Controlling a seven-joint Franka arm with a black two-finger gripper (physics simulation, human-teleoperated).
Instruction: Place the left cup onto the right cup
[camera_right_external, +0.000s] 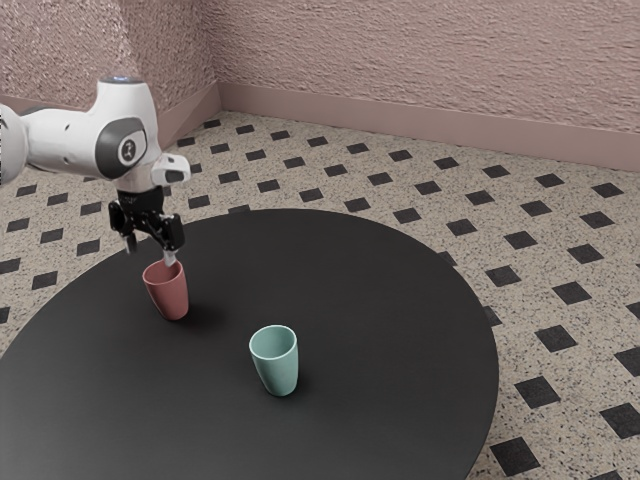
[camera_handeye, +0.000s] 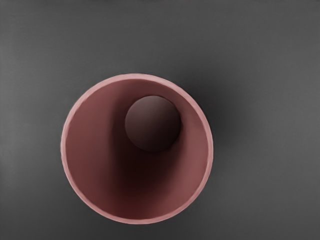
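A pink cup (camera_right_external: 168, 291) stands upright on the round black table (camera_right_external: 380, 330), toward the exterior view's left. My gripper (camera_right_external: 152, 250) hangs just above its rim, open, with the fingers apart and nothing between them. One fingertip (camera_right_external: 172, 257) reaches down close to the rim's far side. From the hand, I look straight down into the pink cup (camera_handeye: 95, 165) and see its round bottom. A teal cup (camera_right_external: 274, 360) stands upright nearer the table's front, to the right of the pink one and apart from it.
The table's edge curves round at the exterior view's right and back. Beyond it lies a speckled floor with black squares (camera_right_external: 520, 240), and pink walls (camera_right_external: 420, 50) close the room behind.
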